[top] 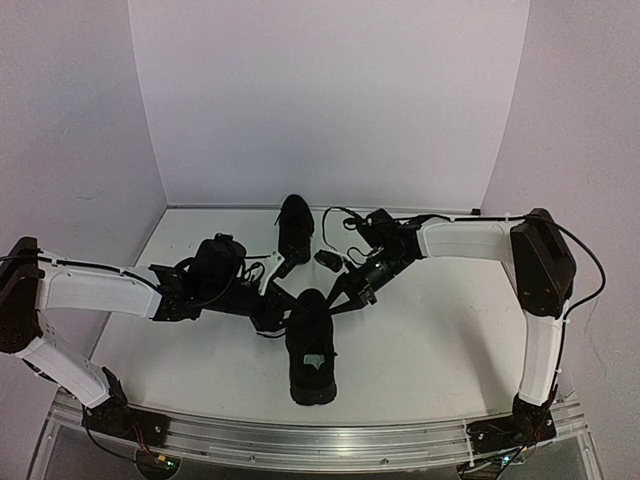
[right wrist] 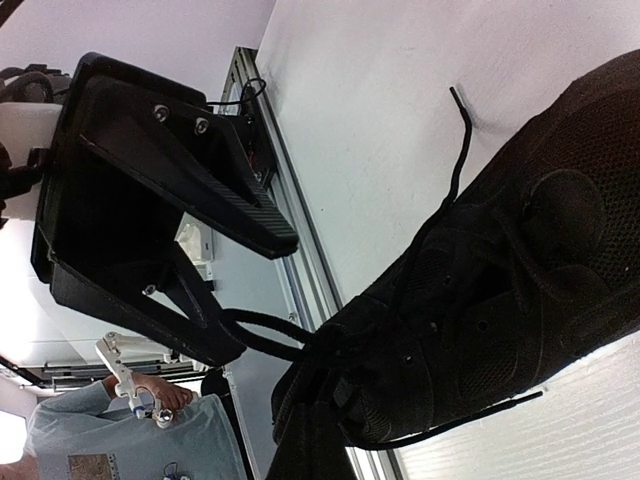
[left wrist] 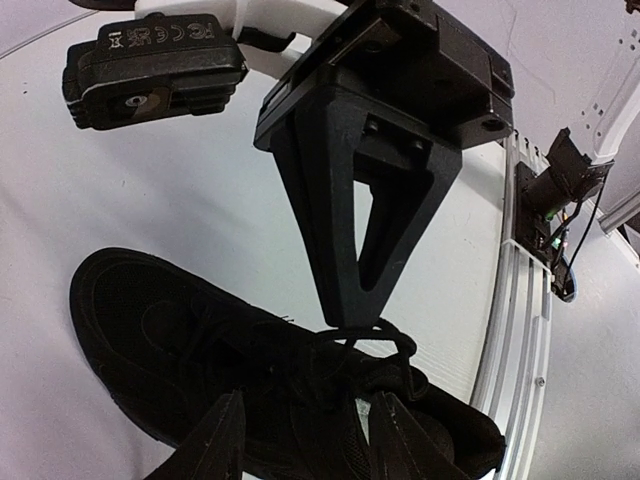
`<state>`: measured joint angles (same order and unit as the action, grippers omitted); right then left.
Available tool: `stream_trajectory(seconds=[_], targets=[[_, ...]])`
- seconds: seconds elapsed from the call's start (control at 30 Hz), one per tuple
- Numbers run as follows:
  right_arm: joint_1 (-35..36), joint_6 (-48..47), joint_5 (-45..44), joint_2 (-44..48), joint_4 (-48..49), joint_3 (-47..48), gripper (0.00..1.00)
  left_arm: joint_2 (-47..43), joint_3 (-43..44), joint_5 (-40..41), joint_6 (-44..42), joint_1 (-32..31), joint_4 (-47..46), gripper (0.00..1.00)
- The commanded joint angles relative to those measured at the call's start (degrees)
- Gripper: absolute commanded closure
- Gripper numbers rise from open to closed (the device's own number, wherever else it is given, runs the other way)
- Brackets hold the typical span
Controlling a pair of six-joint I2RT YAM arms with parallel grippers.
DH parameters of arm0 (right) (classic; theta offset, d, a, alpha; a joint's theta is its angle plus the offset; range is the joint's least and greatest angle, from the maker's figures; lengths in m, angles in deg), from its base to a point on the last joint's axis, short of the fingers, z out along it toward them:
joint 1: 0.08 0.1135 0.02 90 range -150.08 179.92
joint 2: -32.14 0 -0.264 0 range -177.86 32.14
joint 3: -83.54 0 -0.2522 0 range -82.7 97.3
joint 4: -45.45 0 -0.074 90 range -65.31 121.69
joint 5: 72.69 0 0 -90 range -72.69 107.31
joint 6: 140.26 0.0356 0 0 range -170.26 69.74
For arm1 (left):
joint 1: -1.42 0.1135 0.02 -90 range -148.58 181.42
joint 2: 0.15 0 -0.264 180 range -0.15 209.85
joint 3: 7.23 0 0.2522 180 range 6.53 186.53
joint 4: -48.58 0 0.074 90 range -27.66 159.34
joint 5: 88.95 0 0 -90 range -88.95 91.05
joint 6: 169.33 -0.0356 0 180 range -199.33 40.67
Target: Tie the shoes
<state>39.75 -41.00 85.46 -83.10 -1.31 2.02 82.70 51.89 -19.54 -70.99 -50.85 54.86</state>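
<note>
Pinching lace, right gripper clamped; left gripper parted.

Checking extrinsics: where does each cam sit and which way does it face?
Top external: above and behind the bases, looking down at the table; both arms show, plus near shoe and far shoe.
Left wrist: low over the table, facing the near shoe and the right pincer shut on its lace; own fingers at bottom edge.
Right wrist: rolled sideways, facing the same shoe and the open left pincer; own fingers at bottom edge.
Shared: both wrist views show the near shoe and the opposite pincer.
</note>
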Motion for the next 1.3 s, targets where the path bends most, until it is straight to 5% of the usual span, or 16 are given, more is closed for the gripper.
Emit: stream_trajectory(seconds=[0.0, 0.2, 0.43, 1.27], targets=[[0.47, -0.38, -0.64, -0.09, 0.48, 2.24, 1.0, 1.25, 4.6, -0.34, -1.02, 0.28, -0.1, 0.56], [0.78, -0.29, -0.92, -0.16, 0.43, 2.47, 1.0, 3.6, 5.78, -1.63, 0.23, 0.23, -2.9, 0.61], [0.77, 0.01, -2.14, 0.75, 0.47, 1.5, 1.0, 2.65, 3.66, 0.67, 2.28, 0.41, -4.05, 0.99], [-4.01, 2.51, -15.06, 9.0, 0.29, -9.74, 1.0, -5.2, -4.66, 19.2, 10.32, 0.94, 2.59, 1.0]])
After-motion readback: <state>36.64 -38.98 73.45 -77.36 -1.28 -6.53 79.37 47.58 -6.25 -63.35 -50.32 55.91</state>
